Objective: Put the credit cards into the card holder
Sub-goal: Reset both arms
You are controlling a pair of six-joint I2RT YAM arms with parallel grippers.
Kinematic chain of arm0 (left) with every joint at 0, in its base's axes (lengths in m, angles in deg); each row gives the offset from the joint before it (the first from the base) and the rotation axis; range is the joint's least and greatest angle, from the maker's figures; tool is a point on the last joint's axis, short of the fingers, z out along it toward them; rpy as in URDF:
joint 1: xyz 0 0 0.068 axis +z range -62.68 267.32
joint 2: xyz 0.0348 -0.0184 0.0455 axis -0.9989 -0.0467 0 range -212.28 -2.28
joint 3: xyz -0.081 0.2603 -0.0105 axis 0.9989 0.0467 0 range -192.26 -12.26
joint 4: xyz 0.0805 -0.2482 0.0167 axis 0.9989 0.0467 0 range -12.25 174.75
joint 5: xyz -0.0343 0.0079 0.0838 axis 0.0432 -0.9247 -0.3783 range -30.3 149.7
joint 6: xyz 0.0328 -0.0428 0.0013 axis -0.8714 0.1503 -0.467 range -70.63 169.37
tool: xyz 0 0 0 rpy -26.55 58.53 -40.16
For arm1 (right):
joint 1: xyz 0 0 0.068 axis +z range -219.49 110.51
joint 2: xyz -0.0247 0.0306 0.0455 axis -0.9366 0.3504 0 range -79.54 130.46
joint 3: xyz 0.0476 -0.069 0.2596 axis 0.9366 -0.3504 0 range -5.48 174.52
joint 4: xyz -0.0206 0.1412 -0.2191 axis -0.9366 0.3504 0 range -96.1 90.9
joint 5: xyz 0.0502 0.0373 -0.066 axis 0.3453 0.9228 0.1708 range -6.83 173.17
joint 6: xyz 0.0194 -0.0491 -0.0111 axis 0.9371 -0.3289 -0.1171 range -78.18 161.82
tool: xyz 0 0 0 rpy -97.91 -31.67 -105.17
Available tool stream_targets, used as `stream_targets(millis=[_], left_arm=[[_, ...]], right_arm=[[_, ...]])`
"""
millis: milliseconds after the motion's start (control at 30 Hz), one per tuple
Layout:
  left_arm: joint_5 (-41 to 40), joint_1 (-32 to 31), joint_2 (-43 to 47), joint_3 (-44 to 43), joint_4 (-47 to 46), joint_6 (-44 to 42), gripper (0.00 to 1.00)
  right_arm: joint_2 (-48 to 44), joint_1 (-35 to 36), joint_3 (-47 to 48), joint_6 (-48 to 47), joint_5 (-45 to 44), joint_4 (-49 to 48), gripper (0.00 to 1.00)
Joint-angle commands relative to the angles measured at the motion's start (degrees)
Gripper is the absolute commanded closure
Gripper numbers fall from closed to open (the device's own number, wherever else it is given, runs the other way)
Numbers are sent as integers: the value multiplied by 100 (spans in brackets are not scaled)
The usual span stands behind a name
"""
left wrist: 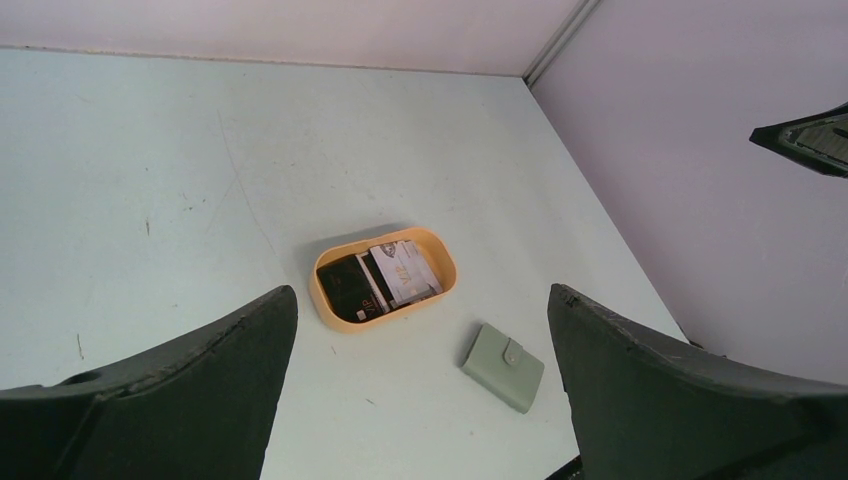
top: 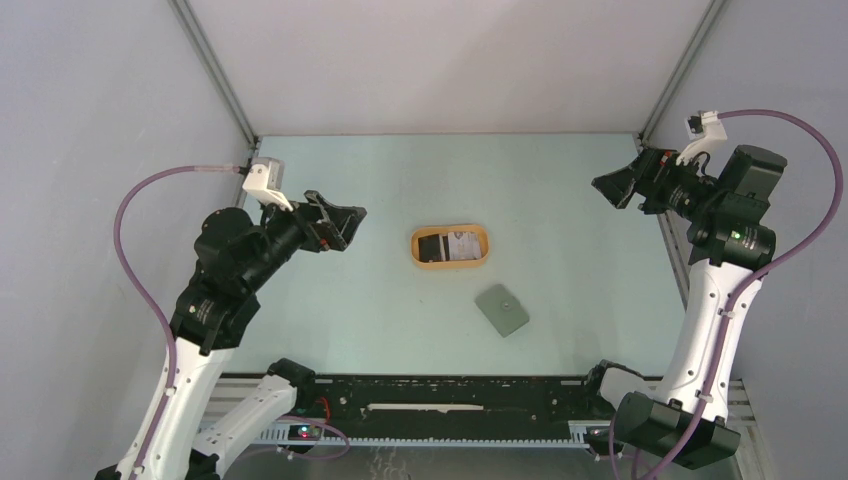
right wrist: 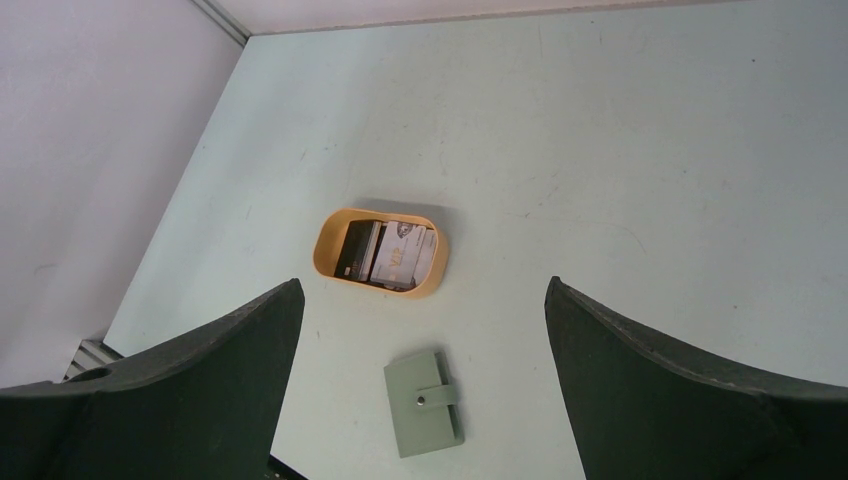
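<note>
The credit cards (top: 449, 245) lie in an orange oval tray (top: 450, 262) at the table's middle: a black one and a whitish one show, also in the left wrist view (left wrist: 380, 280) and the right wrist view (right wrist: 390, 255). The grey-green card holder (top: 502, 310) lies flat and snapped shut just in front and right of the tray; it also shows in the left wrist view (left wrist: 503, 366) and the right wrist view (right wrist: 424, 402). My left gripper (top: 340, 226) is open and empty, raised to the left of the tray. My right gripper (top: 618, 187) is open and empty, raised at the far right.
The pale table (top: 380, 190) is walled by grey panels at the back and both sides. A black rail (top: 450, 395) runs along the near edge between the arm bases. The right gripper's finger shows at the left wrist view's upper right edge (left wrist: 812, 140).
</note>
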Motion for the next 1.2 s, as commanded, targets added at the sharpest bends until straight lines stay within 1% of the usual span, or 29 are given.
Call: stream_targets(millis=[0,1167], left_arm=[[-18,49,39,81,-53,28,0],[7,67,-33,63,-34,-15,0]], right_arm=[[-98,-33,7,43,51,-144,0],[-14,-33,-10,22,74,-156,0]])
